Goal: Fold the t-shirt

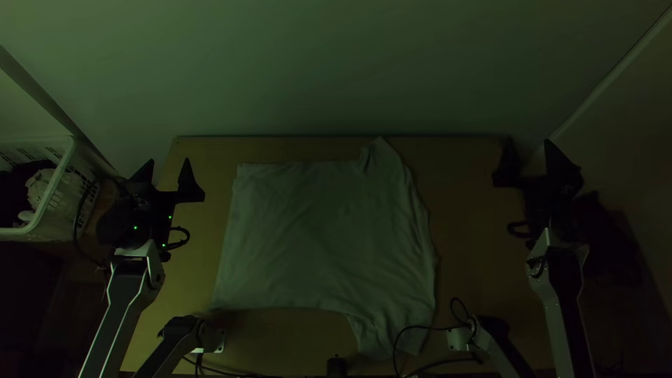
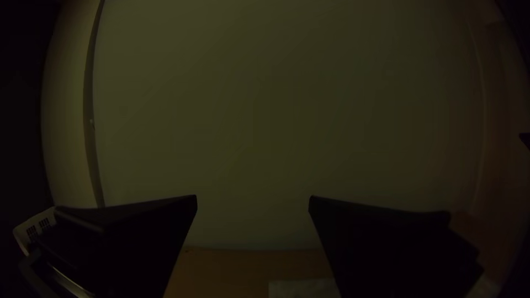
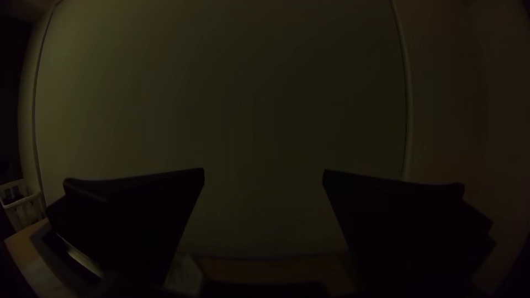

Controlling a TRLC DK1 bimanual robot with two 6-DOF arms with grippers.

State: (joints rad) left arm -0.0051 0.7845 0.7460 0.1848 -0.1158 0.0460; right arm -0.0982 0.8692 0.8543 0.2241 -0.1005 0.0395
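My left gripper [image 1: 166, 175] is over the table's left edge, left of the shirt, its two fingers wide apart; in the left wrist view the left gripper [image 2: 253, 198] stands open with nothing between its fingers. Over the table's right edge, my right gripper [image 1: 530, 157] is likewise open and apart from the cloth; in the right wrist view the right gripper [image 3: 264, 172] holds nothing. The pale t-shirt [image 1: 322, 238] lies spread on the table, its hem side toward the left, one sleeve [image 1: 383, 157] at the far edge and the other [image 1: 381, 336] at the near edge.
A white basket [image 1: 52, 203] with cloth in it stands left of the table [image 1: 476, 245]. Black cables [image 1: 420, 327] loop at the near edge beside two further arm-like parts, one of them touching or overlapping the near sleeve's area. Behind the table rises a pale wall.
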